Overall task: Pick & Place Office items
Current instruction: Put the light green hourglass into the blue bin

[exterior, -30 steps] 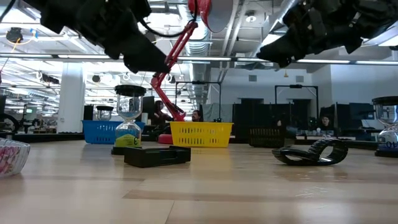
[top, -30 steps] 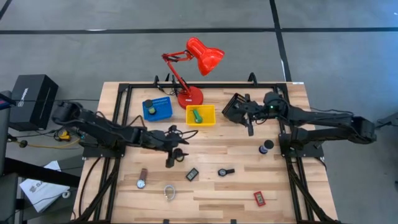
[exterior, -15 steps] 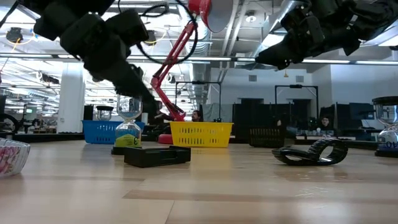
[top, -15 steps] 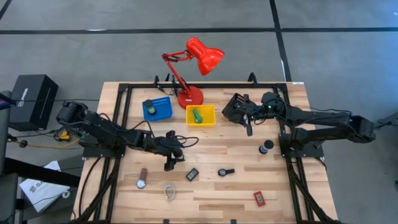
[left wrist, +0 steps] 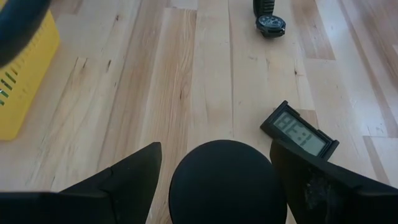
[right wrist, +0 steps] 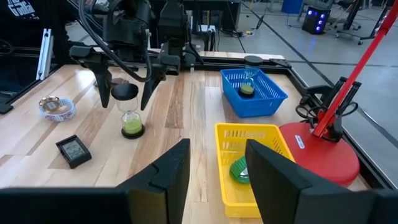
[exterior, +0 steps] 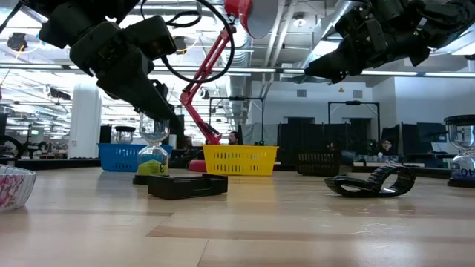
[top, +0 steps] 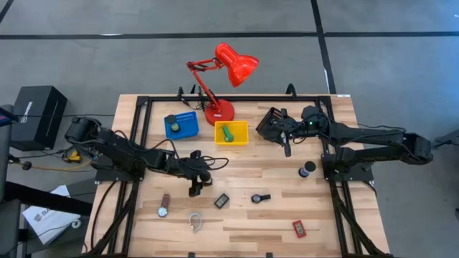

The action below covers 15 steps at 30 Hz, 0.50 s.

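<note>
A small hourglass with black caps and green sand (right wrist: 129, 115) stands upright on its base near the table's middle. My left gripper (left wrist: 216, 155) is open over it, one finger on each side of the black top cap (left wrist: 227, 183), and a gap shows on both sides. From the right wrist view its fingers (right wrist: 102, 79) point down around the hourglass. My right gripper (right wrist: 217, 168) is open and hovers by the black tray (top: 270, 123) at the far right. Loose on the table lie a small black clock (top: 221, 201), a wristwatch (top: 164, 206), a clear ring (top: 195, 221) and a red rectangle (top: 299, 228).
The blue tray (top: 181, 124) holds another hourglass and the yellow tray (top: 232, 132) a green piece. The red lamp (top: 219, 107) stands behind them. A black watch-like item (top: 260, 198) and a black cylinder (top: 308, 169) sit toward the right. Bare wood lies along the near edge.
My left gripper has come down from above onto the level of the hourglass's top and shifted slightly toward the table's left, so its open fingers now stand beside the cap. The hourglass has stayed in place.
</note>
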Each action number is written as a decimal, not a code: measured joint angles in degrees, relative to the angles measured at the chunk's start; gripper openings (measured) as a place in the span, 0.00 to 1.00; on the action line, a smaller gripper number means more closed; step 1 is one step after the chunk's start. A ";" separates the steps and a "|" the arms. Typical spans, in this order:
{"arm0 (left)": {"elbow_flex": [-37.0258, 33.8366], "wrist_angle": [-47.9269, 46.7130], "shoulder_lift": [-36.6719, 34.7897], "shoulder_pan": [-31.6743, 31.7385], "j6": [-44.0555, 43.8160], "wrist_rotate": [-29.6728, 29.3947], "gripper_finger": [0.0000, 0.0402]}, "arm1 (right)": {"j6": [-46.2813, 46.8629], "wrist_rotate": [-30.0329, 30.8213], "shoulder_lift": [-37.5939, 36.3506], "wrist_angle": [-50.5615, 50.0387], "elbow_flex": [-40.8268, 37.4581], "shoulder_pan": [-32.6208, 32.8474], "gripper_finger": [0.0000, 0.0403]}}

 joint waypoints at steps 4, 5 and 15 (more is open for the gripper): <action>0.00 -0.31 0.00 0.00 0.09 -0.01 0.74 | 0.00 -0.02 0.00 0.00 0.00 0.00 0.36; 0.00 -0.38 -0.02 0.00 0.11 -0.02 0.74 | 0.01 -0.02 0.00 0.00 0.00 0.00 0.36; 0.00 -3.14 -0.02 0.00 0.20 -0.04 0.74 | 0.00 -0.02 0.00 0.00 0.00 0.00 0.36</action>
